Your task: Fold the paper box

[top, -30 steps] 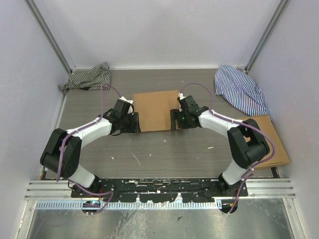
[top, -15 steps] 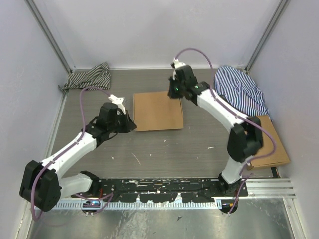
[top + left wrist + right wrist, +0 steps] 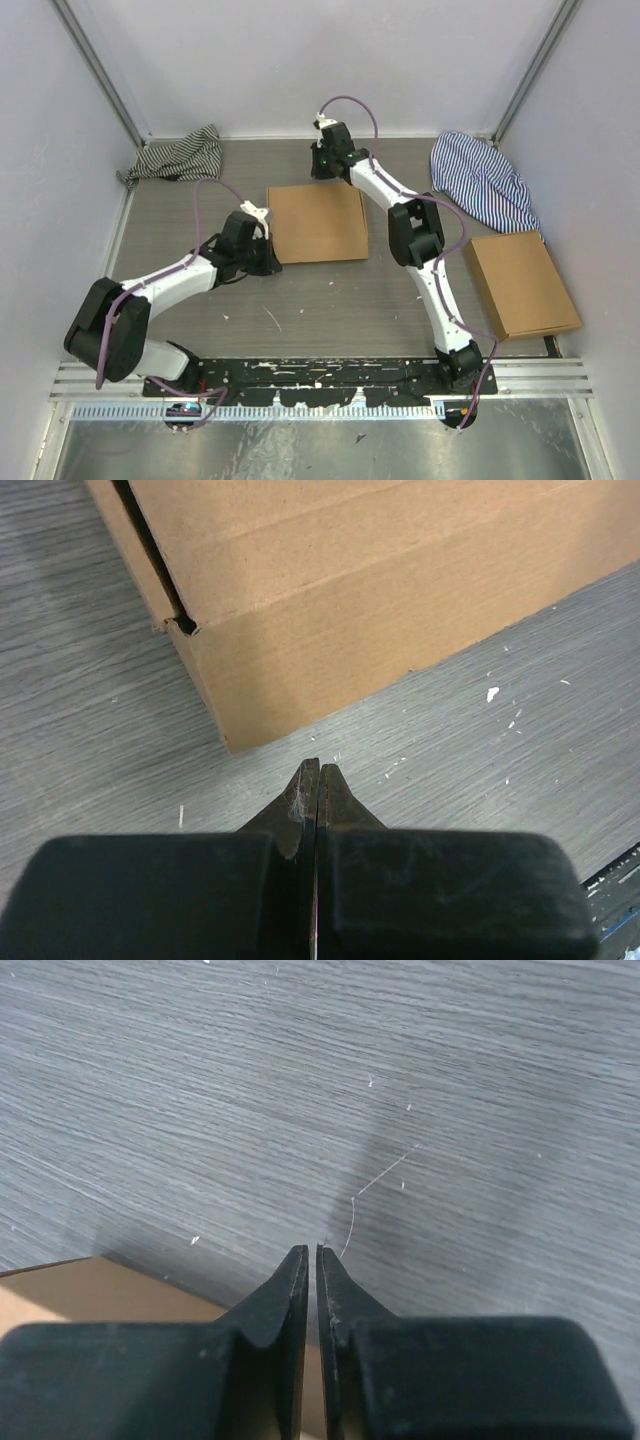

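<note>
The left gripper (image 3: pixel 318 772) is pinched fully shut on nothing, its tip just short of the near left corner of the shallow brown corrugated cardboard box (image 3: pixel 318 222); a second ago it stood open against the box's left side. The right gripper (image 3: pixel 311 1252) has likewise left the opposite side. It has closed to a hairline slit with nothing between its fingers and has swung over to the grey wood-grain bench (image 3: pixel 300 300) just past the box's far edge. The box lies flat and closed in the middle of the bench, about where it was. With both sides released, the folding looks nearly done, though a dark slit shows at that near left corner. Closed tips suit pressing seams rather than grasping.
</note>
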{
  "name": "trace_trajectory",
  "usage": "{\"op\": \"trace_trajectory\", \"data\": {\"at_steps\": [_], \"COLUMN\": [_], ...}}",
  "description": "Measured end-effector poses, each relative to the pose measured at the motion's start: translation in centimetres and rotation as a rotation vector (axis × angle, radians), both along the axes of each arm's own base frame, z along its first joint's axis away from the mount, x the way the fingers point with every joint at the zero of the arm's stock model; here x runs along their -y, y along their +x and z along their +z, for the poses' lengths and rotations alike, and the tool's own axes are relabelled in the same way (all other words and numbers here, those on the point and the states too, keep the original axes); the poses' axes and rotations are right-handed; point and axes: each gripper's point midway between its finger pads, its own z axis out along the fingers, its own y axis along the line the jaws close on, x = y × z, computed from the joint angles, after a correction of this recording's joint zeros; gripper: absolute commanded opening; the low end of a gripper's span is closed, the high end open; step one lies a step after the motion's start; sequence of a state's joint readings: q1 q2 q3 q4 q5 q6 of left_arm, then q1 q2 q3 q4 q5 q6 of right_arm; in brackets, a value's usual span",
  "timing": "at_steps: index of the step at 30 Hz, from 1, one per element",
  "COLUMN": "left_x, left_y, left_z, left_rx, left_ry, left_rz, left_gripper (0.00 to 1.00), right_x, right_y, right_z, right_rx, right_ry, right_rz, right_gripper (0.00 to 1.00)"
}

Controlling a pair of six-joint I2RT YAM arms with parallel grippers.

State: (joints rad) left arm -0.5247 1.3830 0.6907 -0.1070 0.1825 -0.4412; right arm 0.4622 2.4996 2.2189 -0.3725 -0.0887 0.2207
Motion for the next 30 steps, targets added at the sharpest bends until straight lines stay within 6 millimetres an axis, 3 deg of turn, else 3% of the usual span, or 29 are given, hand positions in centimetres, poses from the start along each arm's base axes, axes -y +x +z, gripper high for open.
{"op": "trace_trajectory", "data": {"at_steps": [4,9,13,17,21,27,30], "left_x": [0.2,0.7,1.2,2.3,3.9,5.9,6.8], "left_y": [0.2,0.4,0.2,0.3,0.7,0.7,0.5], "left_z": [-1.3,-3.1,-4.4,-4.4,-4.4,-4.6,-4.4], "left_rx": [-0.017,-0.04,-0.048,-0.029,-0.021,-0.019,0.003], "left_ry": [0.013,0.031,0.057,0.047,0.041,0.039,0.039], "left_rz": [-0.005,-0.012,-0.012,-0.01,-0.004,0.018,0.029], "left_gripper": [0.0,0.0,0.0,0.0,0.0,0.0,0.0], "right_x": [-0.4,-1.0,-1.9,-2.6,-2.9,-1.7,-2.6], "right_y": [0.2,-0.8,-2.6,-4.7,-7.3,-8.0,-8.7], "right_z": [-1.8,-1.7,-1.8,-2.4,-3.9,-2.7,-1.5], "right_rx": [-0.035,-0.068,-0.114,-0.162,-0.204,-0.088,-0.049], "right_ry": [0.027,0.07,0.1,0.112,0.063,-0.057,-0.081], "right_rz": [0.047,0.136,0.241,0.346,0.444,0.538,0.571], "right_gripper": [0.19,0.2,0.19,0.17,0.17,0.16,0.17]}}
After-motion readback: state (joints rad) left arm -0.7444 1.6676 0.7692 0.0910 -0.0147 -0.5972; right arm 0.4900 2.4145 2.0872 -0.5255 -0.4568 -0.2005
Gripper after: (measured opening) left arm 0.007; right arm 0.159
